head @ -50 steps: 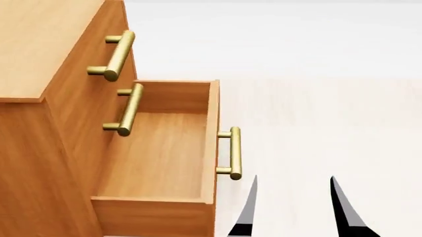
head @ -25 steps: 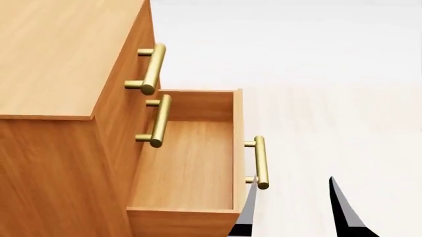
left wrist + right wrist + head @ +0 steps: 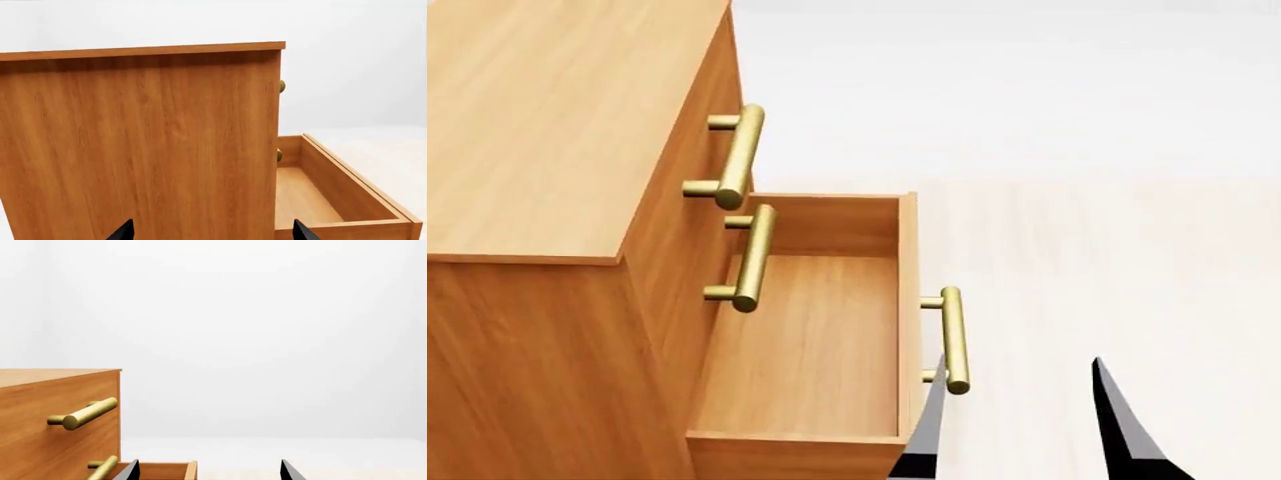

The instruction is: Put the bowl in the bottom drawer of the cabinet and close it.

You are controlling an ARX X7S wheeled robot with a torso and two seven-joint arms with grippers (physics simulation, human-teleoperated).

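We're looking down from the head view at the cabinet (image 3: 547,130), its bottom drawer (image 3: 807,340) pulled well out, nothing lying on its wooden floor. The two drawers above sit shut, the top handle (image 3: 737,157) and the middle handle (image 3: 751,257) running over the open box. The drawer's own brass bar handle (image 3: 954,340) sticks out on the front panel. Our right gripper (image 3: 1021,425) comes up from the bottom edge, jaws spread wide with nothing between them, one dark finger (image 3: 932,425) just beside the lower end of that handle; we cannot tell whether it touches. Our left gripper (image 3: 210,231) faces the cabinet's side wall, jaws wide apart too, nothing held. The bowl shows in none of our views.
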